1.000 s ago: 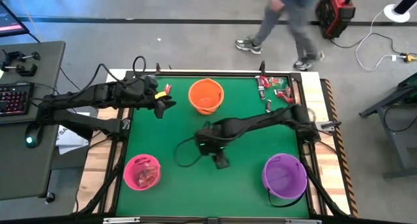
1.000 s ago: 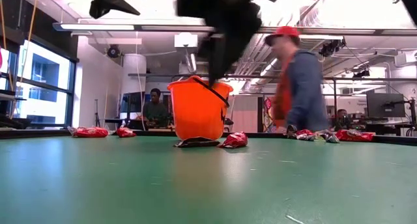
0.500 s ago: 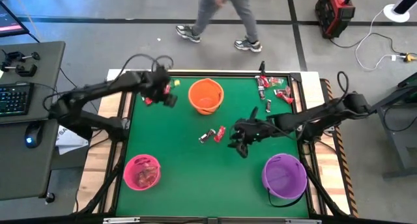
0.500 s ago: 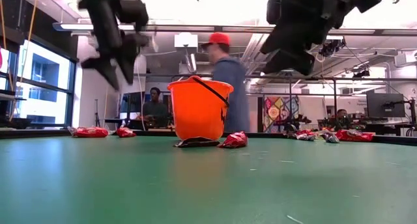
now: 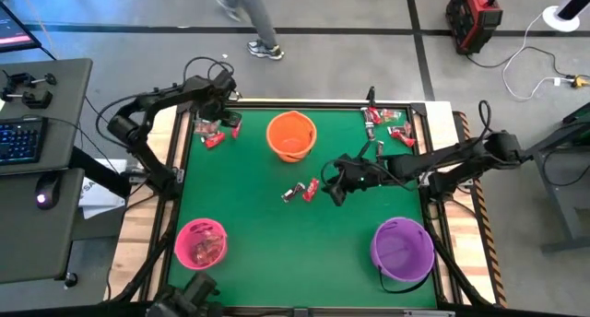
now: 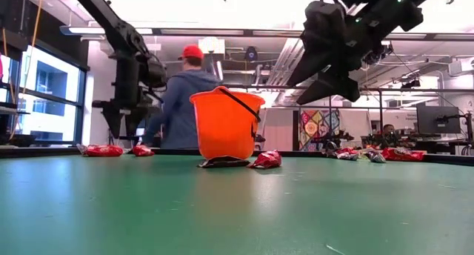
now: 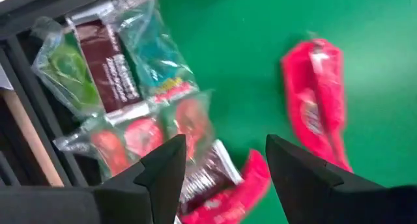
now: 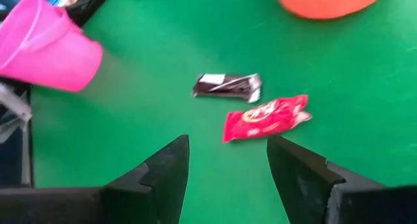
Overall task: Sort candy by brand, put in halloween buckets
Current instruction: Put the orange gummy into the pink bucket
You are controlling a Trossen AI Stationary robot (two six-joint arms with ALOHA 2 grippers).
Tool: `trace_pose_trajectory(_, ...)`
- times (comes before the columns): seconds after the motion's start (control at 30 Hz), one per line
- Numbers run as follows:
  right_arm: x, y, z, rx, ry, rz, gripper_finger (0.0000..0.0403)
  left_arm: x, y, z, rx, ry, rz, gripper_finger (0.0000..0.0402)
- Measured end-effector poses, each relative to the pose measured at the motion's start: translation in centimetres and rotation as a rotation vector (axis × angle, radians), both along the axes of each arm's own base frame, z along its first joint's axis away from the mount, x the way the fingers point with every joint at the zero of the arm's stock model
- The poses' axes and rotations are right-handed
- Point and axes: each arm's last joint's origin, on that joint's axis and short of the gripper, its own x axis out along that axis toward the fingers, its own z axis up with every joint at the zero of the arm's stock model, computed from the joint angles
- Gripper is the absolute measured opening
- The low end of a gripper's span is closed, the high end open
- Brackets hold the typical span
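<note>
Both arms have moved over candy; nothing is picked up yet.
Left gripper [image 7: 223, 178] open and empty above the 11 o'clock wrapper pile [image 7: 140, 103]; right gripper [image 8: 228, 178], open, now nears the red candy [image 8: 266, 117] at centre.

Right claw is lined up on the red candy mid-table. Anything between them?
Nothing visible. The right claw is open and empty, with bare green table between it and the red candy. The dark candy lies just beyond, apart.

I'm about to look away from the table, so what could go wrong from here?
The right end effector, open, faces a red candy lying right beside a dark candy; it might grab both brands. The left end effector, open, hangs over a crowded candy pile at the table edge and could push pieces off.
</note>
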Motion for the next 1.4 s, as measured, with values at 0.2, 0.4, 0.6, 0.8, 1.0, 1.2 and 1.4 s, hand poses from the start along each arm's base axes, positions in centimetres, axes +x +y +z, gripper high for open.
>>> trace_pose_trajectory(0.2,0.0,-2.2,0.0,-0.041,0.011,-0.029,0.0199,0.4,1.1,-1.6,0.016,-0.003,0.041,0.0200)
trace_pose_trajectory(0.4,-0.3,-4.4,-0.1,-0.068,0.026,0.006,0.0199,0.3,1.2,-2.2,0.021,0.037,0.088,0.0199)
trace_pose_trajectory(0.6,-0.9,-5.8,-0.5,-0.111,0.091,0.052,0.0199,0.3,1.3,-2.2,0.046,0.046,0.108,0.0161)
trace_pose_trajectory(0.8,-1.7,-6.7,-1.1,-0.131,0.176,0.070,0.0199,0.6,1.3,-2.1,0.055,0.022,0.101,0.0033)
trace_pose_trajectory(1.0,-2.2,-6.9,-1.4,-0.151,0.235,0.112,0.0199,0.7,1.2,-2.1,0.045,0.017,0.095,0.0010)
trace_pose_trajectory(1.2,-2.3,-6.8,-1.5,-0.164,0.246,0.163,0.0199,0.9,-0.8,1.9,0.097,-0.102,0.066,0.0001)
trace_pose_trajectory(1.4,-2.3,-7.0,-1.5,-0.230,0.262,0.170,0.0199,1.8,-6.7,9.5,0.238,-0.365,-0.136,0.0000)
